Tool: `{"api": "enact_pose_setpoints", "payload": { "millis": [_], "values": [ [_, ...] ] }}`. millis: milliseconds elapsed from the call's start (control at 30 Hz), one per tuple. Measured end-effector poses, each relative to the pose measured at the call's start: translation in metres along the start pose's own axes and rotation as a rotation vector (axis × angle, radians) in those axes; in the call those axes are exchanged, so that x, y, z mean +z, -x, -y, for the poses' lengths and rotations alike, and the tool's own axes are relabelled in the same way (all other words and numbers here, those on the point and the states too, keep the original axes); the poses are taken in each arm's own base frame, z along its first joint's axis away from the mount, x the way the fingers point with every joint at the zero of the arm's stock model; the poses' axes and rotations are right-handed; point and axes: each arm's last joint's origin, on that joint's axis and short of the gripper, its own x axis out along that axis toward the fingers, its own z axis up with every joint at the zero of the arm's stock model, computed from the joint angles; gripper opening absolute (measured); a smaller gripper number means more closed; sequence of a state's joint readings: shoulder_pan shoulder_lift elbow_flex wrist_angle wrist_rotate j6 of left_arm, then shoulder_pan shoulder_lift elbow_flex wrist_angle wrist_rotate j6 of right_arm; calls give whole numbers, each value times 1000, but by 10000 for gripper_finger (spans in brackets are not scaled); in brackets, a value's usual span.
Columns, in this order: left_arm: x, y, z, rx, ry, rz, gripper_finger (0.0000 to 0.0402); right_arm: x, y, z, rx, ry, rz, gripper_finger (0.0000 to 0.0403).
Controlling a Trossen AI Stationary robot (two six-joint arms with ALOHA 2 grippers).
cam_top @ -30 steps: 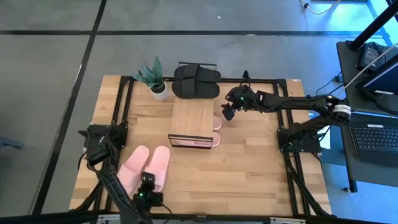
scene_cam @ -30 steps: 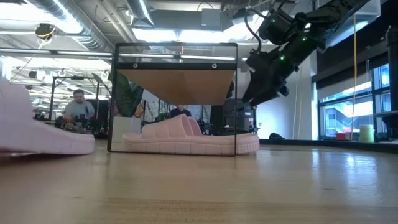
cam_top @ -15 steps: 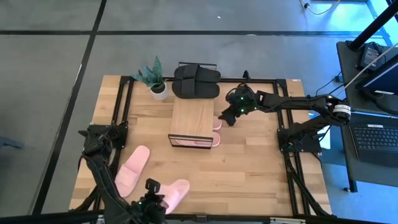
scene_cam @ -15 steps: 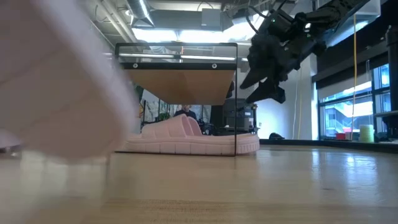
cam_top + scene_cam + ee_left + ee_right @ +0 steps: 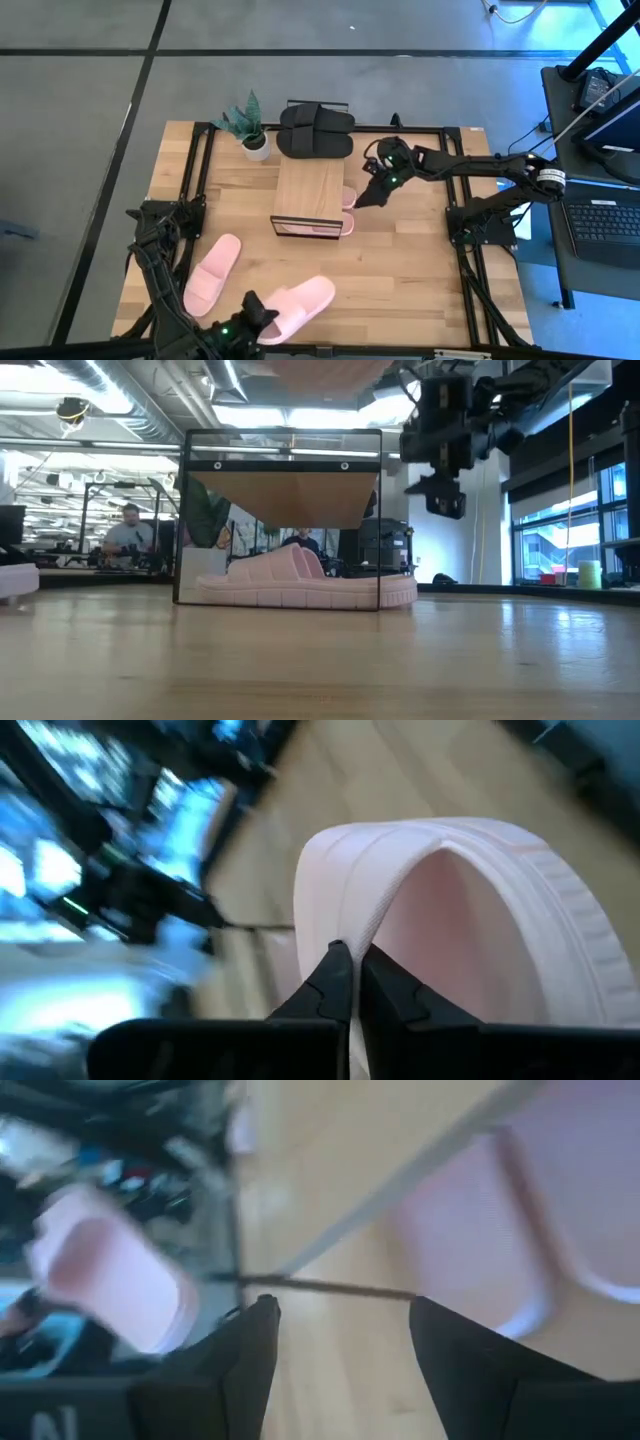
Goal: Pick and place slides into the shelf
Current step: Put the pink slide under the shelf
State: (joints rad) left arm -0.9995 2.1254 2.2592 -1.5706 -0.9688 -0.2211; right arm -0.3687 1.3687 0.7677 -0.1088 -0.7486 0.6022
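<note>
My left gripper [image 5: 258, 318] is at the table's near edge, shut on a light pink slide [image 5: 300, 303]. Its partner [image 5: 212, 272] lies flat on its sole on the table to the left. The shelf [image 5: 312, 190] stands mid-table with more pink slides [image 5: 300, 585] resting under its top board. A black pair [image 5: 315, 130] lies on top of the shelf, at its far end. My right gripper [image 5: 366, 196] hovers open just off the shelf's right side, above the table, touching nothing. My left gripper holds the pink slide by the edge of its wide strap [image 5: 352, 932]. The strap wall is pinched between the two shut fingers [image 5: 330, 982], one outside the strap and one in the opening. The slide appears lifted off the table, reaching out to the gripper's right.
A small potted plant [image 5: 250, 125] stands at the far edge, left of the black slides. A black metal frame [image 5: 200, 150] runs along the table's sides. Bare wood lies right of and in front of the shelf. People sit in the room beyond [image 5: 125, 535].
My left gripper has picked one pink slide out of the pair and swung it toward the near edge and rightward, turning it to a slant; its partner stayed on the table. My right gripper has moved a little toward the near edge, closer to the shelf's right side, and turned.
</note>
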Motion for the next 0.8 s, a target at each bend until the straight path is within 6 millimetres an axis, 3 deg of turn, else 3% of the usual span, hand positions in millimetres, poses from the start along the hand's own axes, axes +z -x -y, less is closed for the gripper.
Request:
{"api": "enact_pose_setpoints", "payload": {
  "millis": [167, 500, 800],
  "values": [
    [1, -5, -9, 167, -273, -2, 0, 1, 6, -10, 72, 17, 2, 225],
    [1, -45, -39, 229, -440, -130, 0, 5, 24, -44, 196, 160, 129, 225],
    [-1, -64, -56, 272, -534, -207, 0, -3, 13, -57, 233, 234, 98, 225]
  ]
}}
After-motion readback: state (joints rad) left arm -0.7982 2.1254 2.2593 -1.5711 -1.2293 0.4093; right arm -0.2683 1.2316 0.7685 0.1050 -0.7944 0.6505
